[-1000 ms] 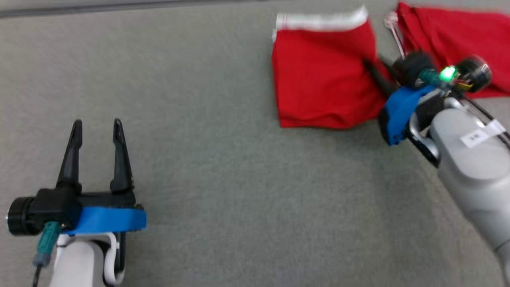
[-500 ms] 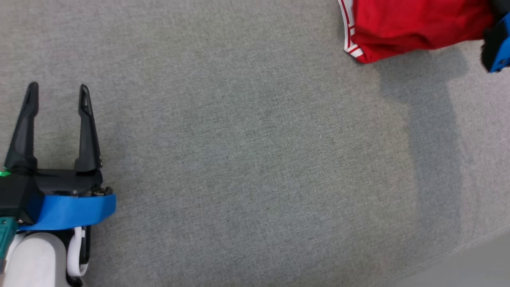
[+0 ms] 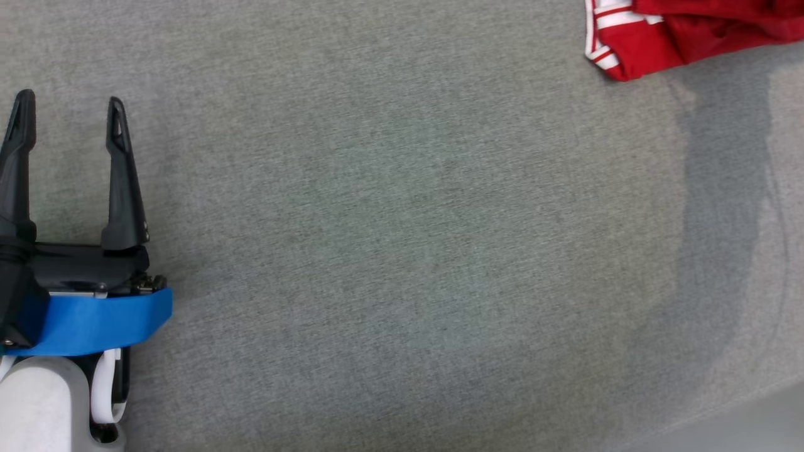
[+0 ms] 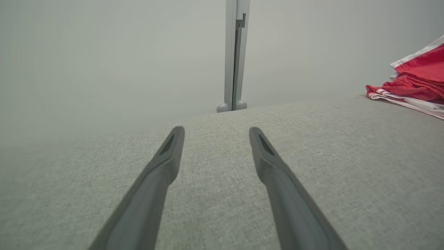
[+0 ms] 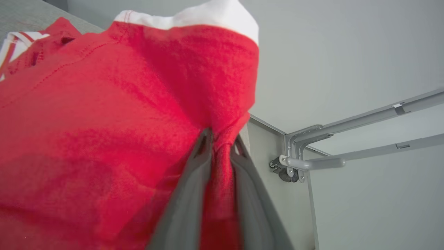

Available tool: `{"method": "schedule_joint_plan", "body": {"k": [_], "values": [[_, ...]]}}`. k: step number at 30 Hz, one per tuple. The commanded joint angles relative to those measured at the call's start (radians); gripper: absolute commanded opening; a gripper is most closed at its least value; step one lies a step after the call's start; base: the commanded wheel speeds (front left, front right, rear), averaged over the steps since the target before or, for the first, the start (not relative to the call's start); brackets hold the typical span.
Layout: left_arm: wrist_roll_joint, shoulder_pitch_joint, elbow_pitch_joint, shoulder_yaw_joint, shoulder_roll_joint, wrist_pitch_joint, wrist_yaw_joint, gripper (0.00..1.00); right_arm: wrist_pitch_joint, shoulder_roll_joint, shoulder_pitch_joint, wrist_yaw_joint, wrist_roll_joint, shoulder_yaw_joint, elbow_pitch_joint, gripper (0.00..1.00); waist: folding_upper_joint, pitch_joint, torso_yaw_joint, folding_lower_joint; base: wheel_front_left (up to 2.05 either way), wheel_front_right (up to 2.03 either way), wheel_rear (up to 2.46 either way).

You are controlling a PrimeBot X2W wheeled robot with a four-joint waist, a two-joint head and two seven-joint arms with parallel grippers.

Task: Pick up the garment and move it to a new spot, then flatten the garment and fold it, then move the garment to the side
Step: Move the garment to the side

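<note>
At nine o'clock in the head view, by the left edge, the left gripper hovers over the grey cloth surface, its fingers spread wide with nothing between them. Far off at one o'clock shows the red garment (white stripes along its edge), well apart from that gripper. In the right wrist view the right gripper grasps a fold of the garment, red fabric pinched between both fingers. A grey metal bracket stands beyond at three o'clock.
</note>
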Motion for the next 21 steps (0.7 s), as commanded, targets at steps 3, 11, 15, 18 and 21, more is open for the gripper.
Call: {"method": "schedule_joint_plan", "body": {"k": [3,11,15,18,21], "values": [[-0.001,-0.025,0.001,0.001,0.0,-0.011,0.007,1.0,-0.047,0.021,-0.051,0.0,-0.049,-0.021,0.089,1.0,-0.0001,0.009,0.022,-0.0002,0.0,0.0,0.0],[-0.02,0.008,0.056,0.004,-0.017,-0.054,0.024,1.0,-0.189,0.055,-0.089,0.0,-0.125,-0.105,0.209,1.0,-0.0001,-0.057,0.052,-0.0002,0.0,0.0,0.0],[-0.04,0.038,0.098,0.018,-0.031,-0.083,0.037,1.0,-0.218,0.095,-0.037,0.0,-0.121,-0.165,0.174,1.0,-0.0001,-0.116,0.065,-0.0002,0.0,0.0,0.0],[-0.053,0.069,0.128,0.027,-0.042,-0.103,0.045,1.0,-0.218,0.118,0.03,0.0,-0.115,-0.233,0.037,1.0,-0.0001,-0.166,0.075,-0.0002,0.0,0.0,0.0],[-0.068,0.102,0.161,0.032,-0.052,-0.119,0.053,1.0,-0.218,0.148,0.144,0.0,-0.131,-0.302,-0.109,1.0,-0.0001,-0.221,0.092,-0.0002,0.0,0.0,0.0]]}}
